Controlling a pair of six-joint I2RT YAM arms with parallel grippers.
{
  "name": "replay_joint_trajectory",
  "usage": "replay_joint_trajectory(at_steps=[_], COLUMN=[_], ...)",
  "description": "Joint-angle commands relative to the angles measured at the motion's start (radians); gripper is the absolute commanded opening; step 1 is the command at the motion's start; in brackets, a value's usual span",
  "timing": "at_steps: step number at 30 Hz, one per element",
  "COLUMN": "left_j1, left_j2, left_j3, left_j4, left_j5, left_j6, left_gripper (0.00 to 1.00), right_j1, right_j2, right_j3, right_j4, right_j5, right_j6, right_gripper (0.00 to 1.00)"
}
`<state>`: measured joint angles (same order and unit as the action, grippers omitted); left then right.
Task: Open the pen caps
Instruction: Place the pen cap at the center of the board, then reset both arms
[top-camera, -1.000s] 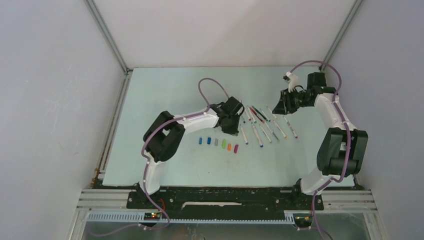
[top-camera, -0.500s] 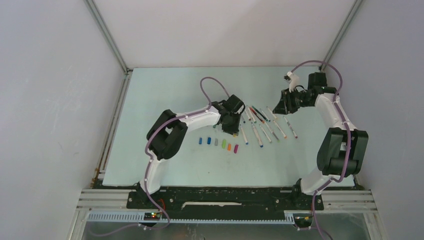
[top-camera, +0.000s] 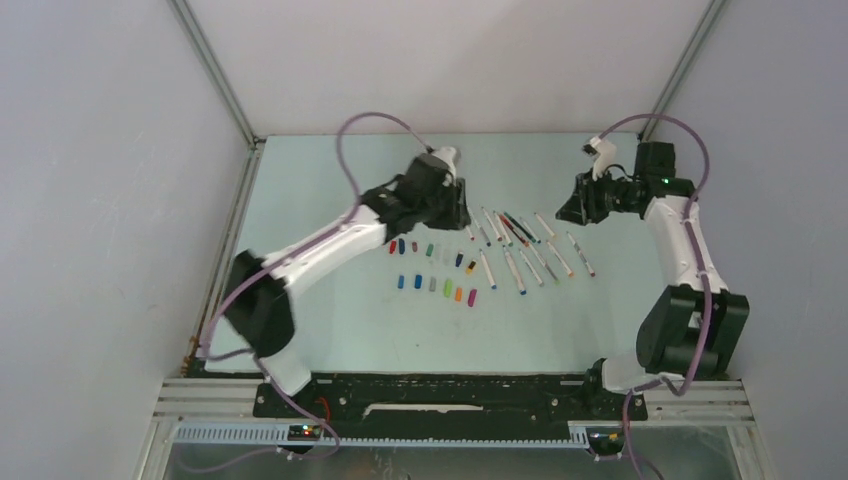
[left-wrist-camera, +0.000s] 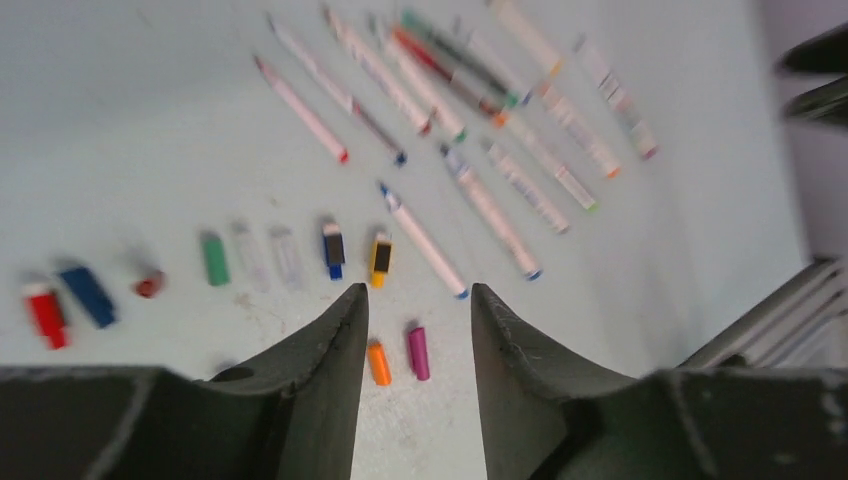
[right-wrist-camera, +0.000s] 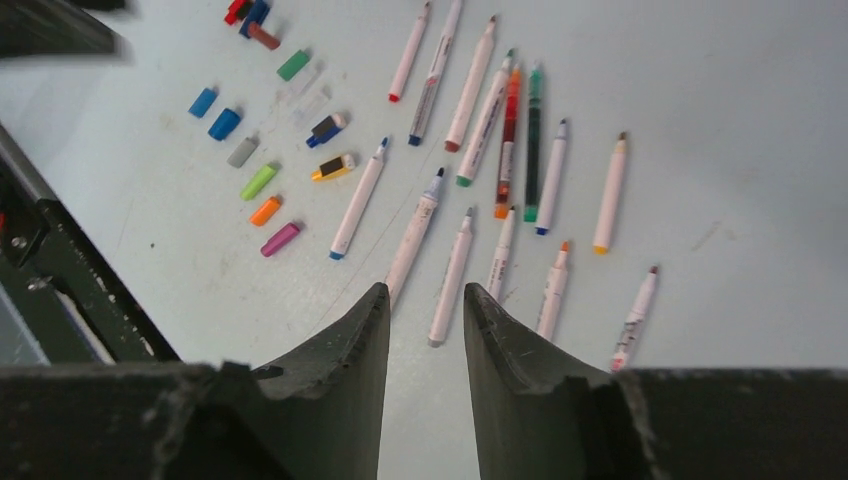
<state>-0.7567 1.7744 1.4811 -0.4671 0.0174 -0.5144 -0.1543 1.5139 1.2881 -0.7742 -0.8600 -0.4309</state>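
Note:
Several white-barrelled pens lie fanned out at mid-table, their coloured tips bare. The pen caps lie in two short rows left of them: orange and magenta ones show on the table, below the gap between my left fingers. A yellow-and-black cap ends the far row. My left gripper hangs open and empty above the far ends of the rows. My right gripper is open and empty too, raised over the pens' right side.
The pale green table top ends at grey walls on the left, right and back. A black frame rail runs along the near edge. The purple cables loop above both arms.
My left arm has stretched out and lifted away from the cap rows toward the far side, and its jaws have opened. The far row of caps is uncovered. My right gripper has drawn back a little to the right.

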Motion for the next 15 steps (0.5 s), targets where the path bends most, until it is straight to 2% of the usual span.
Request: replay_joint_trajectory(at_steps=[1,4,9,12,15], left_j1=[0.095,0.189,0.415,0.51,0.587], left_j2=[-0.289,-0.416,-0.573,-0.661,-0.73], left_j3=[-0.102,-0.162,-0.219,-0.228,-0.235], left_j4=[0.141,0.172,0.185,0.167,0.152], left_j5=[-0.069,-0.027,0.119,0.127,0.134], left_j6=[0.068,0.053,0.025,0.038,0.056], left_gripper=[0.48,0.55,0.62,0.72,0.85], right_j1=[-0.064,-0.13,-0.275,-0.352,-0.413], right_j2=[-0.141,-0.198,-0.231,-0.214,-0.195], right_j3=[0.008,0.042,0.194,0.303,0.371], right_j4=[0.006,-0.018,-0.078,-0.121,-0.145], right_j5=[-0.007,-0.047,-0.222,-0.328,-0.408], right_j6=[-0.036,-0.041,-0.014,0.023,0.072], right_gripper=[0.39,0.48,0.69,0.75,0.86])
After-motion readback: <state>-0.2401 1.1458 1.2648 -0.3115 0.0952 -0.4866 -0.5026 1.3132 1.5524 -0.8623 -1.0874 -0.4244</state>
